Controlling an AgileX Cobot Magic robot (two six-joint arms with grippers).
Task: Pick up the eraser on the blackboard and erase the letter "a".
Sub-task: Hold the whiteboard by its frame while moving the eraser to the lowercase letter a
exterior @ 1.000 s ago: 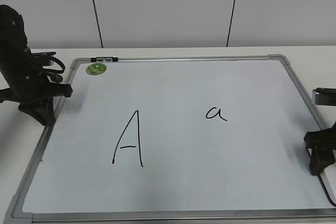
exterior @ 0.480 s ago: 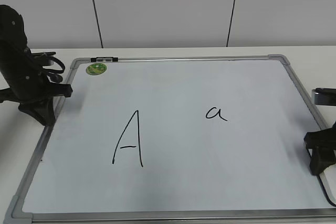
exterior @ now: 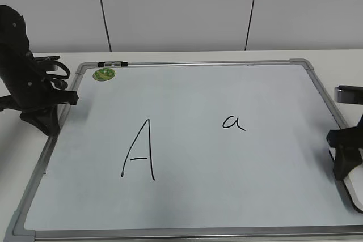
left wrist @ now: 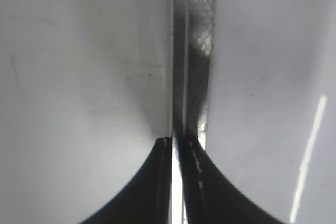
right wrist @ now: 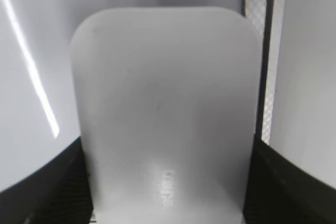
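The blackboard (exterior: 193, 63) lies flat on the table. The small letter "a" (exterior: 233, 122) is written right of its centre. In the right wrist view the white eraser (right wrist: 168, 93) sits between my right gripper's fingers (right wrist: 168, 150), which press on its two sides. In the exterior view my right gripper (exterior: 343, 169) is at the board's right edge, with a corner of the eraser (exterior: 356, 198) showing below it. My left gripper (exterior: 48, 124) rests at the board's left edge, shut and empty, over the frame strip (left wrist: 197, 51).
A large capital "A" (exterior: 139, 151) is written left of centre. A round green magnet (exterior: 104, 73) sits in the board's far left corner. A black clip (exterior: 113, 64) is on the top frame. A wall stands behind the table.
My right gripper has shifted slightly up and to the left at the board's right edge. The left arm has not moved.
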